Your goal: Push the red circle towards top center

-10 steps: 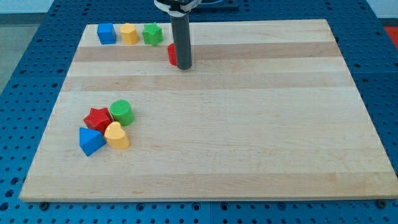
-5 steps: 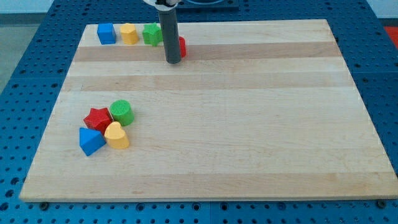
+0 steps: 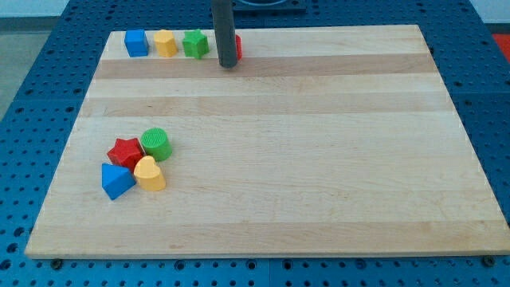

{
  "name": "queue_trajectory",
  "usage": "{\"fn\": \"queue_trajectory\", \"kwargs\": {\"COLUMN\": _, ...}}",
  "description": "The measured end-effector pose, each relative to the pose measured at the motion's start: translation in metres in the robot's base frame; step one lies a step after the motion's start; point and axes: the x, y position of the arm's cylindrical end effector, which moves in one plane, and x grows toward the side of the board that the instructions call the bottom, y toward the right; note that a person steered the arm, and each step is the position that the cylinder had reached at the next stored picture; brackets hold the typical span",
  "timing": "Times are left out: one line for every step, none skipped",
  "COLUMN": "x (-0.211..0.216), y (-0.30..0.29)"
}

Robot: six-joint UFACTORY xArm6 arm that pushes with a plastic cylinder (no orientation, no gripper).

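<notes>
Red circle (image 3: pixel 237 46), a small red plastic disc-like block, sits near the top edge of the pale wooden board (image 3: pixel 319 159), a little left of the top centre, and is mostly hidden behind the dark rod; only a sliver shows at the rod's right side. My tip (image 3: pixel 228 64) rests on the board just at the block's lower left, touching or very nearly so. The arm has no pincer, so there is nothing to open or close.

I judge the block light, rigid and free to slide on the smooth wood. Being round, it may roll off the tip if struck off-centre, so contact belongs squarely on its left side, pushing toward the view's right.

Counting in this one view gives eight blocks:
- Red: the circle, plus a red star (image 3: pixel 125 151).
- Blue: a cube (image 3: pixel 136 42) and a triangular block (image 3: pixel 116 182).
- Yellow: a top-row block (image 3: pixel 165 42) and a heart (image 3: pixel 149 174).
- Green: a star-like block (image 3: pixel 195 43) and a cylinder (image 3: pixel 156 143).
</notes>
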Motion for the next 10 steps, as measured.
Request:
{"fn": "queue_trajectory", "kwargs": {"x": -0.005, "y": 0.0}}
{"fn": "queue_trajectory", "kwargs": {"x": -0.005, "y": 0.0}}
{"fn": "queue_trajectory", "kwargs": {"x": -0.005, "y": 0.014}}
{"fn": "queue_trajectory", "kwargs": {"x": -0.005, "y": 0.041}}
{"fn": "queue_trajectory", "kwargs": {"x": -0.015, "y": 0.052}}
{"fn": "queue_trajectory", "kwargs": {"x": -0.033, "y": 0.053}}
{"fn": "queue_trajectory", "kwargs": {"x": -0.038, "y": 0.053}}
{"fn": "queue_trajectory", "kwargs": {"x": -0.038, "y": 0.047}}
{"fn": "queue_trajectory", "kwargs": {"x": -0.038, "y": 0.036}}
{"fn": "queue_trajectory", "kwargs": {"x": -0.038, "y": 0.029}}
